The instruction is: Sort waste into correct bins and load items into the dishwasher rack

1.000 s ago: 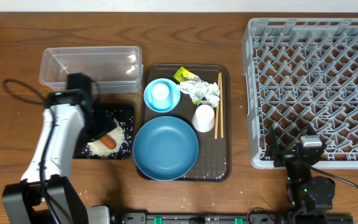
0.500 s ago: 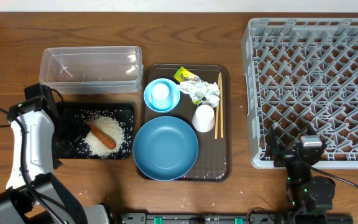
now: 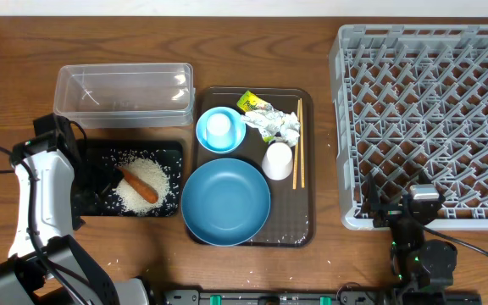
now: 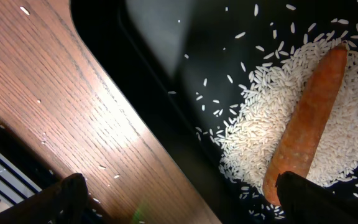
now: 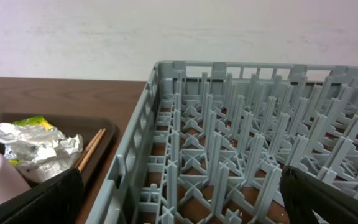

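Note:
An orange carrot point(image 3: 138, 184) lies on a heap of rice point(image 3: 152, 169) in the black tray point(image 3: 100, 157); both show in the left wrist view, carrot point(image 4: 306, 140) and rice point(image 4: 260, 124). My left gripper point(image 3: 68, 144) is open and empty at the tray's left edge point(image 4: 179, 205). Crumpled paper point(image 3: 280, 125), a yellow-green wrapper point(image 3: 251, 103), chopsticks point(image 3: 297, 144), a blue plate point(image 3: 225, 202), a white cup point(image 3: 277, 160) and a light-blue bowl point(image 3: 231, 135) holding a second cup point(image 3: 219, 125) sit on the brown serving tray point(image 3: 299, 229). My right gripper point(image 3: 413, 207) is open at the grey rack's point(image 3: 430, 110) front edge point(image 5: 179, 205).
The clear tub point(image 3: 124, 93) stands behind the black tray and holds nothing I can see. A few rice grains lie on the wood in front of the black tray. The rack's pegs point(image 5: 241, 143) fill the right wrist view, with the paper point(image 5: 33, 140) and chopsticks point(image 5: 91, 149) to its left.
One second ago my left arm reached over the black tray and the carrot; it has swung left to the tray's edge. The carrot lies uncovered. The right arm has not moved.

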Available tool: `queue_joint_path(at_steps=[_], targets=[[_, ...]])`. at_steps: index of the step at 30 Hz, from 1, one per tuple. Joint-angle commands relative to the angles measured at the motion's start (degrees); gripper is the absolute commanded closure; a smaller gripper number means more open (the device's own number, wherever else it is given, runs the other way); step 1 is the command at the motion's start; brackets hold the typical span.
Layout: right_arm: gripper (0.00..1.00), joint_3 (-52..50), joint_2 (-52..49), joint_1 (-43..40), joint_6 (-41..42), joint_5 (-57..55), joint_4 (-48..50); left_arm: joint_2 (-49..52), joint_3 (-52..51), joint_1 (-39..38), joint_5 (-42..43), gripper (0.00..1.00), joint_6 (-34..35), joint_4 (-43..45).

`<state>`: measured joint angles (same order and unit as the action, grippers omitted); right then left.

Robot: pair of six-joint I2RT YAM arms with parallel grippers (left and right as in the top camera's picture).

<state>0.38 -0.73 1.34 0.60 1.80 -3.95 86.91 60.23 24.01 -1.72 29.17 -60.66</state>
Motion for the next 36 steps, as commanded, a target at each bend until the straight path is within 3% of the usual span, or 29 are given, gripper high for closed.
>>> queue_joint_path(at_steps=[1, 9, 17, 25, 28, 31, 36], targets=[[0.01, -0.07, 0.07, -0.31, 2.6, 1.97, -0.07, 0.07, -0.04, 0.31, -0.48, 0.0, 0.28, -0.35], [0.01, -0.07, 0.07, -0.31, 20.87, 2.1, -0.04, 0.07, -0.04, 0.31, -0.48, 0.0, 0.28, -0.35], [0.01, -0.07, 0.07, -0.31, 44.13, 2.12, 0.04, 0.07, -0.04, 0.31, -0.48, 0.01, 0.28, -0.35], [0.01, -0.07, 0.07, -0.31, 45.38, 2.6, 0.09, 0.07, -0.04, 0.31, -0.48, 0.0, 0.28, -0.35], [0.01, -0.07, 0.07, -0.28, 53.44, 11.96, 0.96, 0.07, -0.04, 0.31, -0.48, 0.0, 0.28, -0.35], [0.01, -0.07, 0.07, -0.28, 63.45, 30.84, 2.95, 0.07, -0.04, 0.31, -0.48, 0.01, 0.28, -0.35], [0.01, -0.07, 0.07, -0.26, 70.42, 45.55, 5.88, 0.07, -0.04, 0.31, -0.48, 0.01, 0.28, -0.35]])
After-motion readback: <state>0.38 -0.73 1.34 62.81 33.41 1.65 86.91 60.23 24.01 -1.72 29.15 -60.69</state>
